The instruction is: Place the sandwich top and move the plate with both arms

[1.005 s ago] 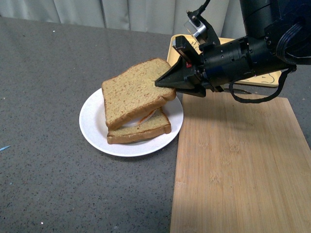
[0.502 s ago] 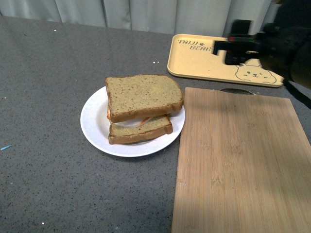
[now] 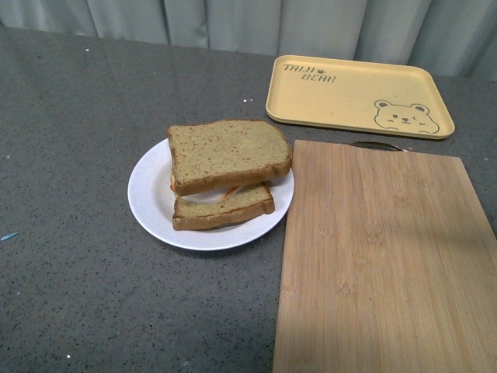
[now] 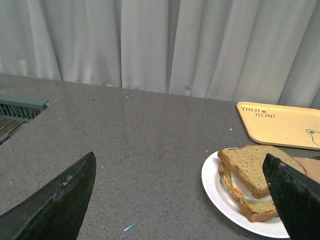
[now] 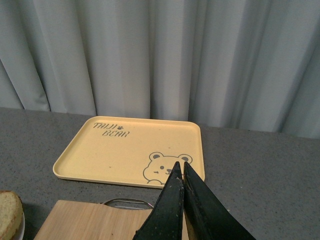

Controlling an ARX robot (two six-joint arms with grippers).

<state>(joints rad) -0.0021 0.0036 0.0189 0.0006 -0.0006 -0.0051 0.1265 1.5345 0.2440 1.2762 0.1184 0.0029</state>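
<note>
front view has neither arm in it. the sandwich top point(image 3: 227, 151) lies face up as the upper layer of a stack on the plate point(image 3: 149, 194), resting on a lower slice point(image 3: 225, 210) with a bit of orange and white filling showing between them. it sits skewed against the slice below, overhanging it toward the far side and the right. the plate stands on the grey counter point(image 3: 78, 116), its right rim hard up against the left edge of a wooden cutting board point(image 3: 388, 256). a yellow tray point(image 3: 349, 93) with a bear drawing lies beyond the board, apart from the plate. a small blue scrap point(image 3: 6, 236) lies on the counter well left of the plate.

left wrist view: the left gripper point(image 4: 179, 157) is spread wide with nothing between its fingers point(image 4: 60, 205), above the counter to the left of the plate.

right wrist view: the right gripper point(image 5: 180, 167) has its fingers pressed together, holding nothing, above the far end of the board, near the tray's bear. a grey curtain point(image 5: 150, 50) hangs behind the counter.
</note>
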